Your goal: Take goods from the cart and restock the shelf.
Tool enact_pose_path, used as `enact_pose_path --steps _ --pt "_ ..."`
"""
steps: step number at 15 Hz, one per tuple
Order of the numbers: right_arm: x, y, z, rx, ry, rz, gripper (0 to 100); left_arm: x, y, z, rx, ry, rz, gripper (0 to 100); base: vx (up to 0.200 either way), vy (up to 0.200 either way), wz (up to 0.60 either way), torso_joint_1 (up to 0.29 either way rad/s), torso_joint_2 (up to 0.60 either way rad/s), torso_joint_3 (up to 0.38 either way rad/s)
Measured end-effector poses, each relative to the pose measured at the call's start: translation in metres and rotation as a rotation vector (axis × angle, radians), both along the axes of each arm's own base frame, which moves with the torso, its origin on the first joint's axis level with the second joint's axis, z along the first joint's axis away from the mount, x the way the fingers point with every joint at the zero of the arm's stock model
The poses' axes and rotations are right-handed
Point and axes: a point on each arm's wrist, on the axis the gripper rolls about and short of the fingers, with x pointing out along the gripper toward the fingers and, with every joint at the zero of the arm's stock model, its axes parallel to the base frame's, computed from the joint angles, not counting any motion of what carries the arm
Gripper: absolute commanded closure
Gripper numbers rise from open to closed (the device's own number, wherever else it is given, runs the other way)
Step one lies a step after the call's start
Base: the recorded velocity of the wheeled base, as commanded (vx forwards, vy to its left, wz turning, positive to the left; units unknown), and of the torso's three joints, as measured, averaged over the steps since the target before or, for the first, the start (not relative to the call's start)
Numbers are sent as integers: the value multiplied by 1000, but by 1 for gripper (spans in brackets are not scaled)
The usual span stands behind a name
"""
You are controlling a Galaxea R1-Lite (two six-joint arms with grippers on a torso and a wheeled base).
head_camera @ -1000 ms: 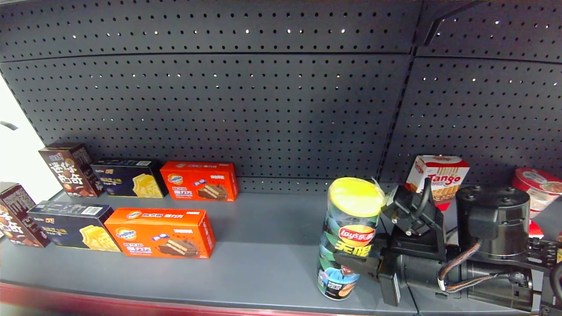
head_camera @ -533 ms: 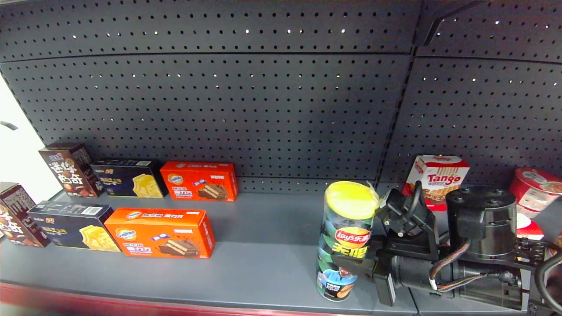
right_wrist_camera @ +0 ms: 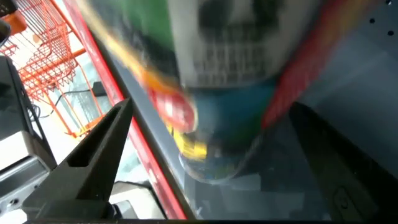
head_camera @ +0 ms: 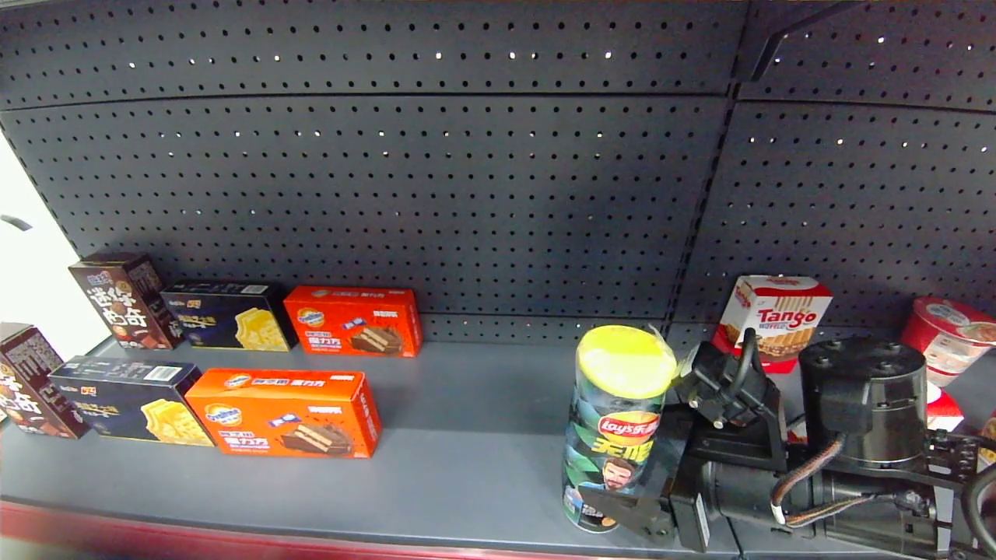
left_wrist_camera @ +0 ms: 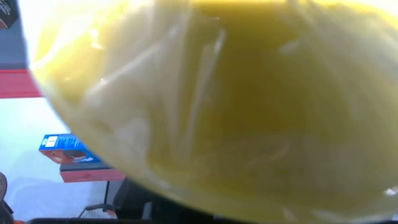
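On shelf [head_camera: 467,474], chip can [head_camera: 618,435] upright, yellow-lidded, green-wrapped.

The chip can [head_camera: 618,435] has a yellow lid [head_camera: 626,362] and a dark green body with a red-and-yellow logo. The shelf [head_camera: 467,443] is dark grey with a red front edge. Its back panel [head_camera: 389,194] is grey, dotted with rows of small holes. The orange boxes [head_camera: 284,412] show brown wafers, the navy boxes [head_camera: 128,398] yellow ones. The wafer box [head_camera: 774,319] is white and red, the wire cart [right_wrist_camera: 50,50] orange.

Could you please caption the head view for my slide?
Right gripper around a yellow-lidded green chip can standing on the grey metal shelf.
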Motion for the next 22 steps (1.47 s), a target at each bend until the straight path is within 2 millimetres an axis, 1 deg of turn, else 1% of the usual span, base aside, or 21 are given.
enact_pose_path --steps 4,6,9,12,14,16,18,20,22 --pt "-15 -13 0 0 -1 -3 0 0 0 0 -1 -1 -2 100 0 0 0 0 0 0" --pt "-22 -19 6 18 -23 -7 0 0 0 1 0 -3 -2 100 0 0 0 0 0 0" --pt "-31 -31 22 47 -83 -74 0 0 0 2 0 -8 -2 100 0 0 0 0 0 0" --pt "-47 -50 35 41 -83 -110 0 -1 0 2 -1 -10 -9 100 0 0 0 0 0 0" --pt "-59 -61 52 49 -95 -120 0 -1 0 3 0 -15 -8 100 0 0 0 0 0 0" --pt "-76 -75 69 43 -101 -153 0 -2 0 6 2 -27 -9 100 0 0 0 0 0 0" --pt "-97 -93 78 29 -100 -200 0 -3 -1 11 3 -46 -10 100 0 0 0 0 0 0" --pt "-122 -113 83 73 -87 -241 0 -7 -1 23 0 -98 -7 100 0 0 0 0 0 0" --pt "-149 -137 80 134 -54 -336 0 -12 -2 35 -18 -139 -22 100 0 0 0 0 0 0"
